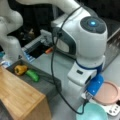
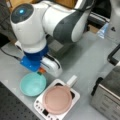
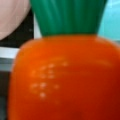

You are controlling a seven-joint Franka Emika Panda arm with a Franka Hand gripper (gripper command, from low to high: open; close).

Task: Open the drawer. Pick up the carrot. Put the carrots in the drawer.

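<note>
The carrot (image 3: 62, 80), bright orange with a green top, fills the wrist view. In a front view only a sliver of the carrot (image 2: 41, 70) shows under the hand, beside the light blue bowl (image 2: 32, 83). The gripper (image 2: 38, 68) holds the carrot well above the table, and the arm's blue and white wrist hides its fingers. From the opposite side the gripper (image 1: 86, 96) is also mostly covered. The dark grey drawer (image 1: 46, 86) stands pulled out from under the wooden top (image 1: 17, 97), at a front view's left.
A yellow lumpy item (image 1: 20, 70) and a green vegetable (image 1: 33, 75) lie in the drawer. A pink pan (image 2: 57, 100) rests on a white appliance (image 2: 40, 110) next to the bowl. The silver toaster oven (image 2: 107, 97) stands nearby. A small orange thing (image 1: 49, 50) shows behind the arm.
</note>
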